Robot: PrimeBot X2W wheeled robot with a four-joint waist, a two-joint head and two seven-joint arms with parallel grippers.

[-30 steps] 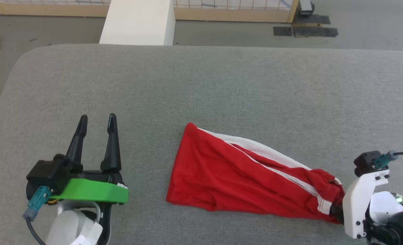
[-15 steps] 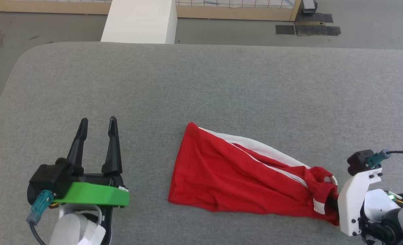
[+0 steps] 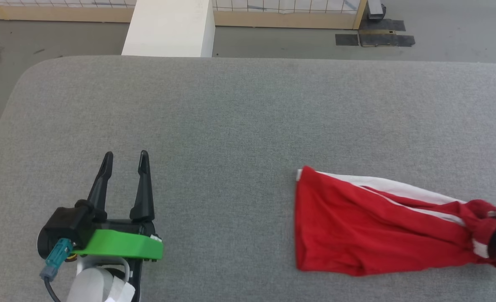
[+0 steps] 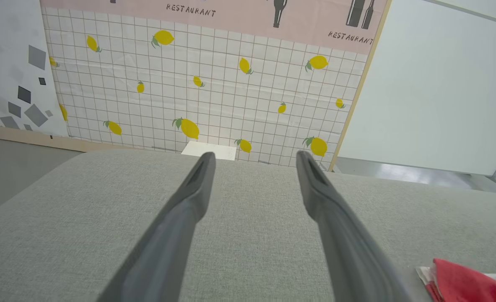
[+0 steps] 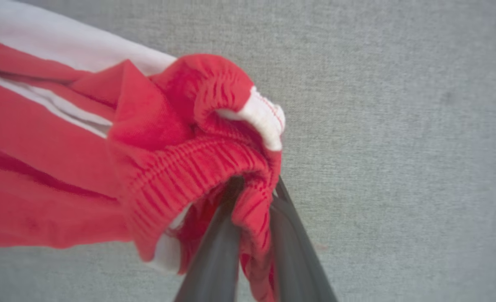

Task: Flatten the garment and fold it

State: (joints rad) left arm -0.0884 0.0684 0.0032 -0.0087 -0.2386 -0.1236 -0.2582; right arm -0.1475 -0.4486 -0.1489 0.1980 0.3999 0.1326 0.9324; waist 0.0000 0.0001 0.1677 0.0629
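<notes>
- The right claw (image 5: 254, 191) has its fingertips buried in the bunched waistband of the shorts (image 5: 63, 176), tips hidden.
- Head view: the right edge cuts off that claw and the waistband end.
- Left wrist view: the bottom corner cuts the shorts to a scrap.

- The bright red soft cloth shorts (image 3: 357, 226) are looking matt and finely knit, with the ribbed waistband (image 5: 189, 176) bunching in elastic gathers.
- The grey woven fabric tabletop (image 3: 248, 117) is showing a coarse, matt weave.
- The left gripper's long dark fingers (image 3: 144, 188) are looking like smooth matt plastic.
- The bright green bracket (image 3: 122, 247) is gleaming faintly, like smooth plastic.
- The lemon-printed wall sheet (image 4: 214, 92) is looking flat and papery.
</notes>
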